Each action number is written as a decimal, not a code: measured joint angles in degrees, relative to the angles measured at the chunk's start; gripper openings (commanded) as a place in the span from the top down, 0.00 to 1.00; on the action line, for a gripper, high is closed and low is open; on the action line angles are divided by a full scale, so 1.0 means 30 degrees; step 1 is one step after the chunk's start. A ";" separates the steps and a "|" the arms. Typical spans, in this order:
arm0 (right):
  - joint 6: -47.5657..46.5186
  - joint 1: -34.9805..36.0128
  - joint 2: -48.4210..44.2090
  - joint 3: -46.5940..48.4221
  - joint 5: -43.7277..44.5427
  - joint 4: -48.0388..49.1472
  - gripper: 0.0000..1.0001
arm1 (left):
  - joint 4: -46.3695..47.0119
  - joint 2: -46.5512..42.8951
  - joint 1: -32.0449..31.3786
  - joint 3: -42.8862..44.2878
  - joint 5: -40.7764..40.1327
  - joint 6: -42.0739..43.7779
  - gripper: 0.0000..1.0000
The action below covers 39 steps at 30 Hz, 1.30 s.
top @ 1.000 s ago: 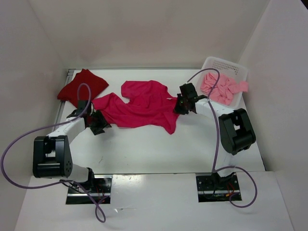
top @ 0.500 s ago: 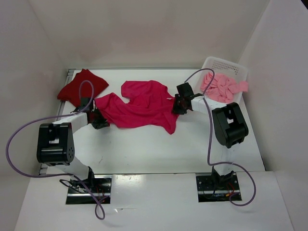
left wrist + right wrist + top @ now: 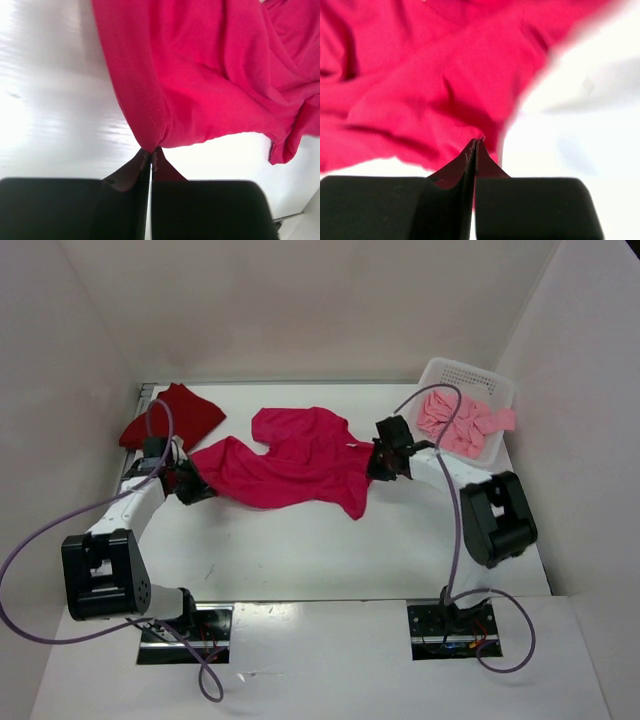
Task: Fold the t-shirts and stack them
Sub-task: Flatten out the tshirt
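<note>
Shows soft, matt knit cloth in the crimson-pink t-shirt (image 3: 295, 465), with a stitched hem at the edge. Shows similar matt cloth in the dark red t-shirt (image 3: 180, 415) and salmon pink t-shirt (image 3: 460, 422). Presents white perforated plastic in the basket (image 3: 470, 372). Presents a smooth, white, faintly glossy table (image 3: 330, 540). Shows matt black finish on left gripper (image 3: 151, 152) and right gripper (image 3: 475, 142).

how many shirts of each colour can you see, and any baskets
dark red t-shirt: 1
crimson-pink t-shirt: 1
salmon pink t-shirt: 1
white basket: 1
total: 4 things, 3 of them shirts
</note>
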 measured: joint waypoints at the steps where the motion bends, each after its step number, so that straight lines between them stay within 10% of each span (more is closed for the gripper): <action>1: 0.0204 0.0000 -0.1100 -0.0758 0.0109 -0.0131 1.00 | -0.0299 -0.0109 0.0452 0.0007 0.0197 0.0189 1.00; 13: 0.3679 -0.0561 -1.3435 -0.5122 0.0452 -0.5122 1.00 | -0.2761 0.0087 0.2288 0.3402 0.4058 0.0765 1.00; 29: 0.0182 0.0015 -0.9530 2.3584 0.4437 -0.9683 1.00 | -0.0546 -0.1472 0.3942 1.7172 0.8590 -0.4197 1.00; 39: -0.1319 0.0539 -0.5355 2.6665 0.5807 -0.8357 1.00 | 0.3410 0.0787 0.6003 1.7857 0.8692 -0.8386 1.00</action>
